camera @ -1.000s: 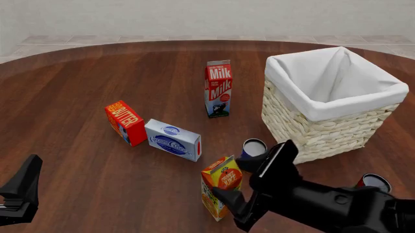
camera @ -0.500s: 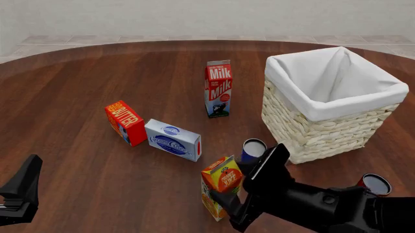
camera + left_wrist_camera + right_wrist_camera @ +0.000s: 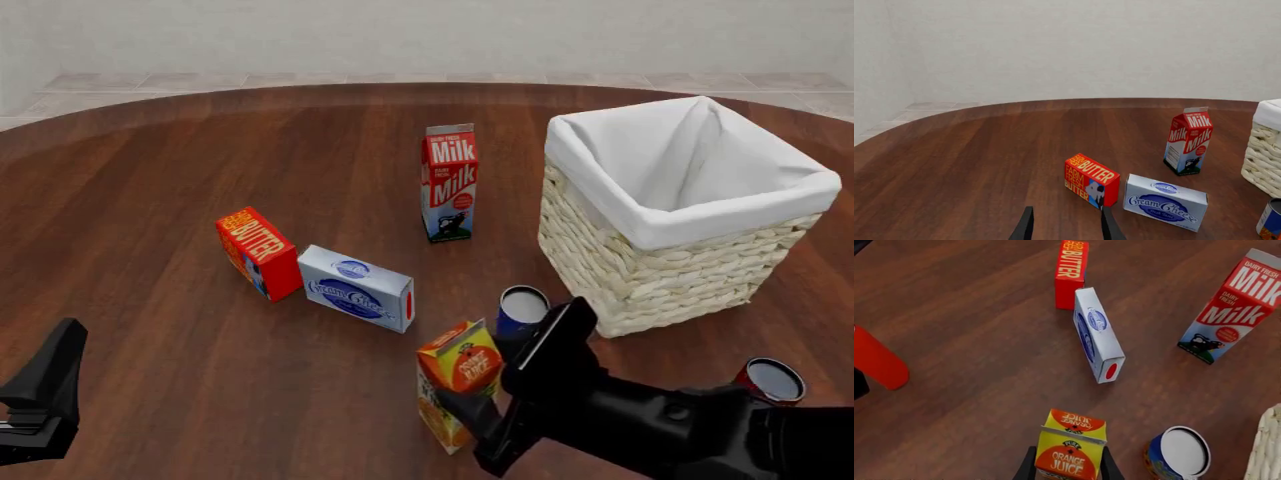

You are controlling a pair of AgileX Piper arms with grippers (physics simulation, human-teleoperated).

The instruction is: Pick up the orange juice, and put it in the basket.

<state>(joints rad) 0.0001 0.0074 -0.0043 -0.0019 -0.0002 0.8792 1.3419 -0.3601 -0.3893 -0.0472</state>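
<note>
While parked at the table's near left edge, left gripper (image 3: 40, 400) idle, fingers apart on nothing. Butter box (image 3: 258, 252) and cream cheese box (image 3: 355, 288) touching, left of center. Milk carton (image 3: 450, 183) upright behind them. Orange juice carton (image 3: 458, 396) near front center, tilted, clamped between right gripper (image 3: 1068, 469) fingers; whether its base was off the wood, unclear. Blue can (image 3: 522, 308) just beside it, basket (image 3: 681, 212) beyond at right, apart from carton. Second can (image 3: 773, 380) far right.
</note>
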